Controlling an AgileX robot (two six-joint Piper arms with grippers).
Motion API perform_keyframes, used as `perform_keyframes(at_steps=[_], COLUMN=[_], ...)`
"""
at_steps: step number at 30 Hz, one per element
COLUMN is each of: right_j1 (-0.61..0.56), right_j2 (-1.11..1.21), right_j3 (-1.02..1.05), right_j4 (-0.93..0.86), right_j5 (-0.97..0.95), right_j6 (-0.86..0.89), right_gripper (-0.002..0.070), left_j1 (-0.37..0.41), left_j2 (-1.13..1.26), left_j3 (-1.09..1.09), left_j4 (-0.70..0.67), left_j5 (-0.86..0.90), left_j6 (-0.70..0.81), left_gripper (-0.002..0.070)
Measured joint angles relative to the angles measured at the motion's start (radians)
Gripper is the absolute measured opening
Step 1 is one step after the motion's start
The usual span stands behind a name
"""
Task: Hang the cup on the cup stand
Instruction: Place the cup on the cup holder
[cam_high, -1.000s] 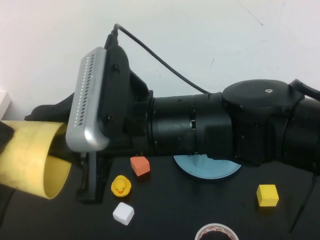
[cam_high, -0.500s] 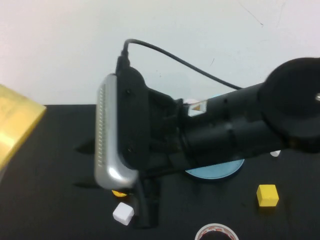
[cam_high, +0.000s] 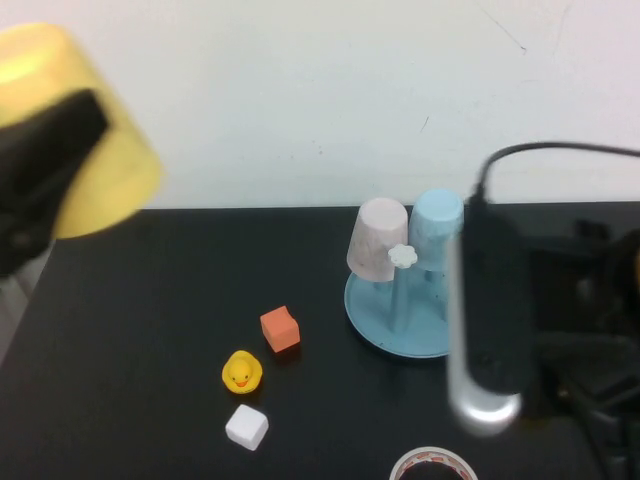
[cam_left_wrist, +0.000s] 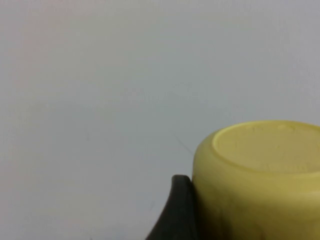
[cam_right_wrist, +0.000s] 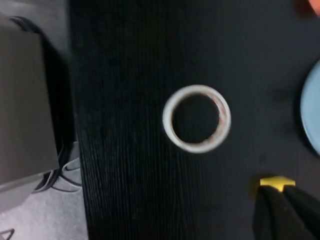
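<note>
Left hand (cam_high: 45, 185) holds cup (cam_high: 95, 150); right hand (cam_right_wrist: 285, 212), in wrist and high views, closed.

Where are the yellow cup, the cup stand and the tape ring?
yellow cup (cam_high: 105, 165), high view, side wall, held by left gripper (cam_high: 40, 175).
cup stand (cam_high: 372, 318), high view, bare rim of blue dish.
tape ring (cam_right_wrist: 196, 118), right wrist view, ring's band, right gripper (cam_right_wrist: 287, 207) nearby.

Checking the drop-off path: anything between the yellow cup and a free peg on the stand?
Nothing visible. The left pincer holds the yellow cup high at the table's far left; the table between it and the cup stand holds only low toys. The near peg is bare; pink and blue cups cover two others. The right pincer, shut, sits to the right of the stand.
</note>
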Motion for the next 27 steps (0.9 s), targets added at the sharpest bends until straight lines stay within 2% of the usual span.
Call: perform_keyframes(at_steps=[6, 9, 15, 21, 27], right_j1=[0.0, 0.0, 0.0, 0.0, 0.0], right_j2=[-0.14, -0.249, -0.428, -0.491, -0.498], right_j3=[0.116, 0.236, 0.451, 0.533, 0.535], right_j4=[-0.04, -0.081, -0.119, -0.12, -0.119], right_j5=[0.009, 0.002, -0.058, -0.001, 0.01], right_j6=[0.134, 0.231, 0.412, 0.449, 0.451], right_gripper=[0.0009, 0.0008, 0.0006, 0.0001, 0.0], left_j1=[-0.064, -0.135, -0.312, -0.413, -0.422], left_j2=[0.26, 0.374, 0.57, 0.811, 1.052], left_j3=[-0.103, -0.155, -0.27, -0.426, -0.598], left_j4=[0.008, 0.016, 0.022, 0.022, 0.022], left_j5=[0.194, 0.246, 0.219, 0.148, 0.095], left_j6=[0.237, 0.375, 0.598, 0.598, 0.395], left_gripper=[0.0587, 0.0587, 0.0587, 0.0587, 0.0587])
